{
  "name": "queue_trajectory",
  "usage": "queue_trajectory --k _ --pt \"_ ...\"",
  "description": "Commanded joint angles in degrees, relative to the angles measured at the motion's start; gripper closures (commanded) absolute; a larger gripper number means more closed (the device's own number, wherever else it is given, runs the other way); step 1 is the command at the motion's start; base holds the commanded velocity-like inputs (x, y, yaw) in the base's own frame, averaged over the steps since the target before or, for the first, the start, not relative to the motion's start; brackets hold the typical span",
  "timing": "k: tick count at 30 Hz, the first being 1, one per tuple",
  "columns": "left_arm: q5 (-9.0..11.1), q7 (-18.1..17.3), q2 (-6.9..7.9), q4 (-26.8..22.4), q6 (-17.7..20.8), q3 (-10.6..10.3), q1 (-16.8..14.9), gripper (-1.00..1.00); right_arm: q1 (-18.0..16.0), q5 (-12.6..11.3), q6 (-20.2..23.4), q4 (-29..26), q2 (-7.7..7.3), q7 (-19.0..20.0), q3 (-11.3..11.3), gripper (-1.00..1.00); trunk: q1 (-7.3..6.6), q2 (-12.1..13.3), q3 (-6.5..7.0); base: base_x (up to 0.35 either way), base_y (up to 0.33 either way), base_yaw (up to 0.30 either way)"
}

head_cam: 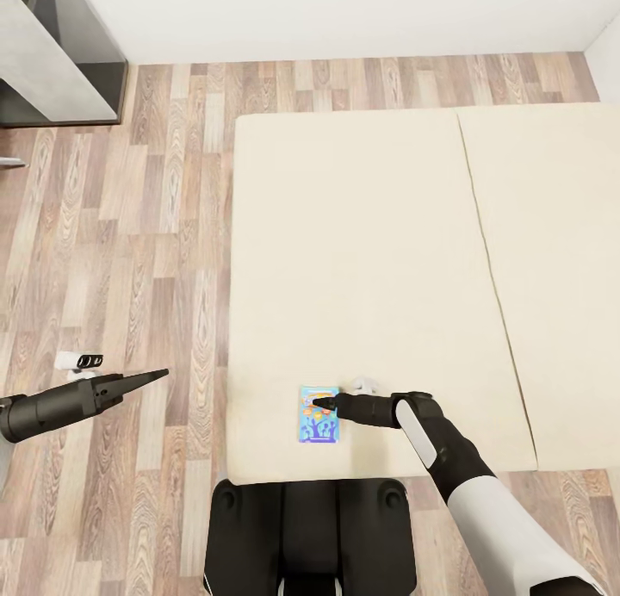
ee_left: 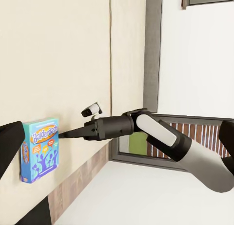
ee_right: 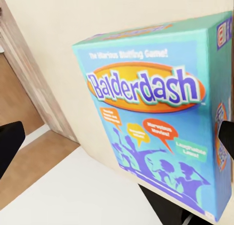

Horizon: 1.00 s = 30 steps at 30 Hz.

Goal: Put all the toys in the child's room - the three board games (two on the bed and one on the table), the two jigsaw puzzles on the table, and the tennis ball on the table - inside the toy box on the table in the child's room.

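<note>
A light blue board game [head_cam: 319, 422] with purple "Balderdash" lettering lies flat on the beige bed [head_cam: 362, 234], close to its front edge. My right gripper [head_cam: 325, 400] hovers at the box's far end with its fingers spread apart, and nothing is gripped. In the right wrist view the board game [ee_right: 151, 122] sits between the dark fingers [ee_right: 10, 142]. From the left wrist view, the right gripper [ee_left: 66, 133] meets the right edge of the board game [ee_left: 40, 149]. My left gripper [head_cam: 155, 375] hangs open over the wood floor, left of the bed.
The mattress has two sections with a seam [head_cam: 486, 260] running front to back. A grey cabinet [head_cam: 52, 53] stands at the far left by the white wall. Wood-plank floor [head_cam: 129, 234] stretches left of the bed. My dark base [head_cam: 310, 527] touches the bed's front edge.
</note>
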Motion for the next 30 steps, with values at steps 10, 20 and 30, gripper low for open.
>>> queue_trajectory --k 10,20,30 --pt "-0.1 -0.2 0.02 0.0 0.6 0.0 0.0 -1.00 0.0 0.0 0.2 0.0 0.02 0.1 0.0 -1.00 0.03 -0.1 -0.06 -0.029 0.050 0.000" --pt "-0.1 -0.2 0.02 0.0 0.6 0.0 0.0 -1.00 0.0 0.7 0.2 0.0 0.28 0.1 0.0 -1.00 0.03 -0.1 -0.06 -0.039 0.065 0.000" --pt "-0.1 -0.2 0.03 0.0 0.6 0.0 0.0 -1.00 0.0 4.4 0.3 0.0 1.09 0.1 -0.1 -1.00 0.03 -0.1 -0.06 -0.007 0.044 0.000"
